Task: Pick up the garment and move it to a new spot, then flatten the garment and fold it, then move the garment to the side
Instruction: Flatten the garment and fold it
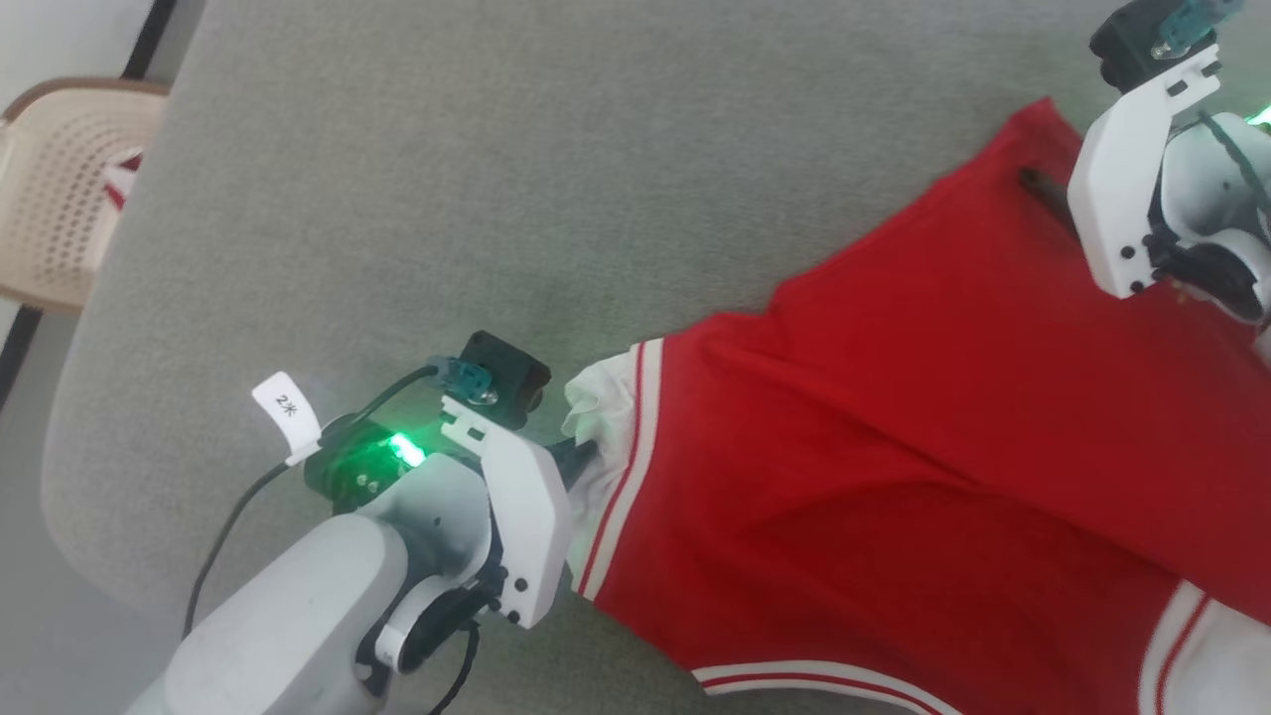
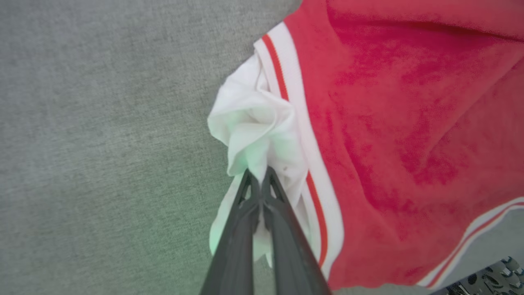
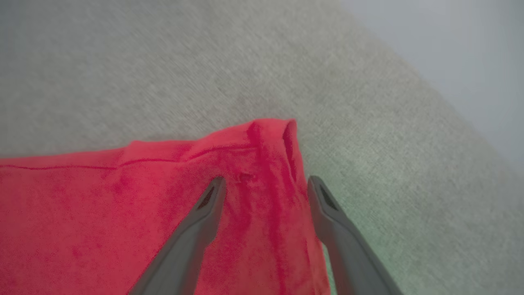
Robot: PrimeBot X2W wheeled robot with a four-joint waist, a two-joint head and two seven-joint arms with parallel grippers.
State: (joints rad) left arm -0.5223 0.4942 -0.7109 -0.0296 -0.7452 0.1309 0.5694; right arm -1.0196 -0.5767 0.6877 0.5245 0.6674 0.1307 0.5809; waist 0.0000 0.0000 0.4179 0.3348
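Observation:
The garment (image 1: pixel 894 437) is a red jersey with white, red-striped trim, spread over the grey padded surface from centre to right. My left gripper (image 2: pixel 258 177) is shut on a bunched white part of the garment (image 2: pixel 254 123) at its left edge; in the head view the left gripper (image 1: pixel 581 455) sits at that same edge. My right gripper (image 3: pixel 265 184) stands open above the garment's red corner (image 3: pixel 262 147), one finger over the cloth, the other at its edge. In the head view a dark finger (image 1: pixel 1043 194) of the right gripper lies on the upper right corner.
The grey padded surface (image 1: pixel 496 199) stretches to the left and back, ending in a rounded left edge. A beige plastic basket (image 1: pixel 60 189) stands beyond that edge at the far left. In the right wrist view pale floor (image 3: pixel 458 49) lies past the surface's edge.

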